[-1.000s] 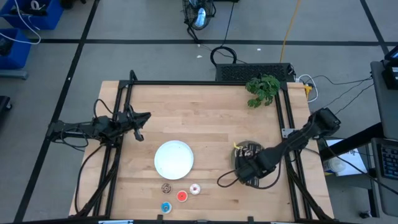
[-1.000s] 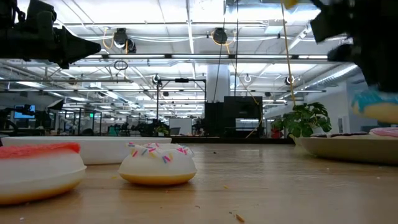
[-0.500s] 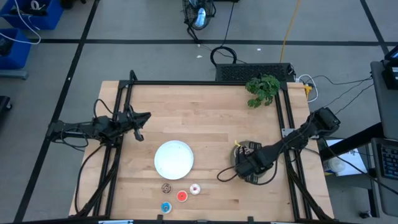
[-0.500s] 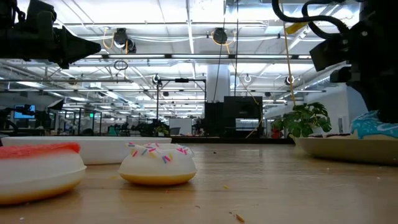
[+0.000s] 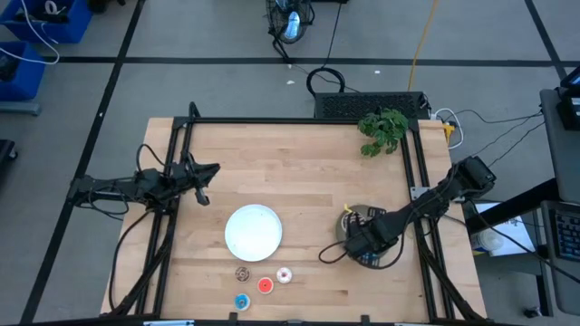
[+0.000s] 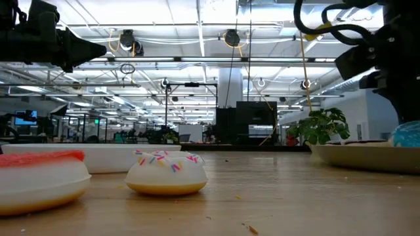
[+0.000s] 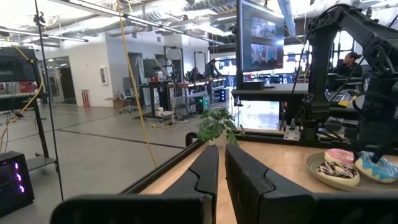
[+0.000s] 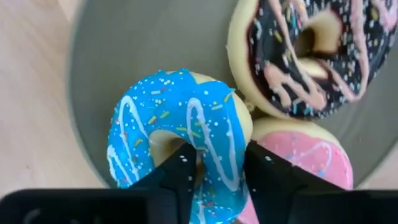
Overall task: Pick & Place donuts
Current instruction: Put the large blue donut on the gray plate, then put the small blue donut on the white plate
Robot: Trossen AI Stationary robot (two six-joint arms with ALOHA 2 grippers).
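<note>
My right gripper (image 8: 219, 163) is over the grey plate (image 8: 106, 68) near the table's right edge, opening on the blue sprinkled donut (image 8: 180, 134), which also shows in the low view (image 6: 407, 134). The chocolate donut (image 8: 305, 53) and the pink donut (image 8: 311, 158) lie on that plate beside it. The tiny brown (image 5: 242, 273), red (image 5: 265, 285), white-pink (image 5: 284, 275) and blue (image 5: 241, 302) donuts sit on the wood by the near edge. My left gripper (image 7: 221, 168) waits shut at the table's left side. My right gripper straddles one side of the blue donut's ring (image 8: 217, 134), with one finger (image 8: 183, 168) in the hole and the other (image 8: 264, 171) outside, against the pink donut. The fingers come from above, pointing down. The donut lies flat, low over the grey plate; whether it rests there I cannot tell.
A round white plate (image 5: 254, 232) lies at mid-table, just beyond the tiny donuts. A green plant (image 5: 382, 129) stands at the far right corner. Dark rails (image 5: 299, 120) frame the table. Bare wood lies between the two plates.
My right gripper has come down with the blue donut, from a little above the grey plate to just at the plate, and is now opening. My left arm has kept still.
</note>
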